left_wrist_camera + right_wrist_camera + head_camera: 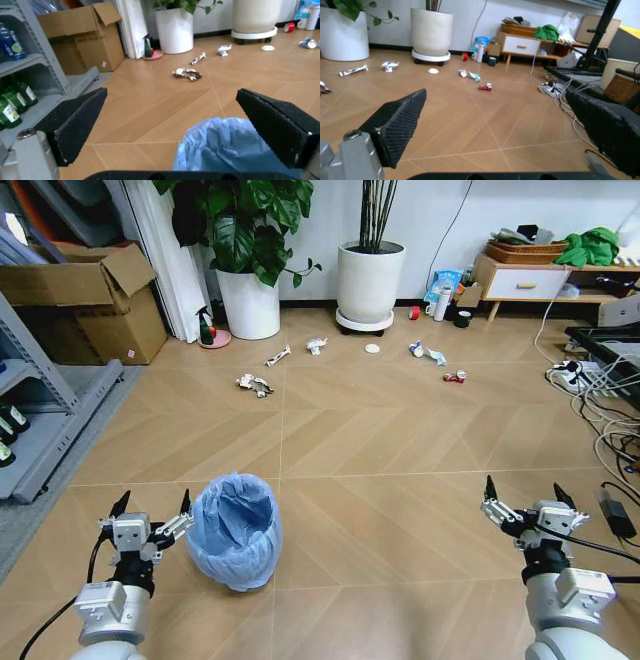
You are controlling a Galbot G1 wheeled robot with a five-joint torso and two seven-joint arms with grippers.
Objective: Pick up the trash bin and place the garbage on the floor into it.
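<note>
head view: trash bin (235, 532) stood on the wood floor (380, 450) near the robot, blue bag crinkled over its rim, nothing seen inside. left gripper (152, 505) sat just beside the bin on its left, fingers spread wide, holding nothing. right gripper (530, 496) was well apart on the other side over bare floor, also spread wide and empty.

garbage lay far off near the white plant pots (369, 280): crumpled wrapper (254, 385), long wrapper (278, 357), white paper scrap (316, 345), white disc (373, 348), blue-white pack (427, 352), red-white pack (455, 377).

left wrist view added what the head view didn't: bin's bag (235, 148) close up betw. the two black finger pads (77, 122), not touching; shelf w/ green bottles (10, 107) at the side; same crumpled wrapper (187, 74) ahead.

right wrist view gave the other side: red-white pack (485, 87), blue-white pack (469, 74), disc (433, 70), plus cables and power strip (552, 88) on the floor and a low cabinet (521, 45) by the wall.
</note>
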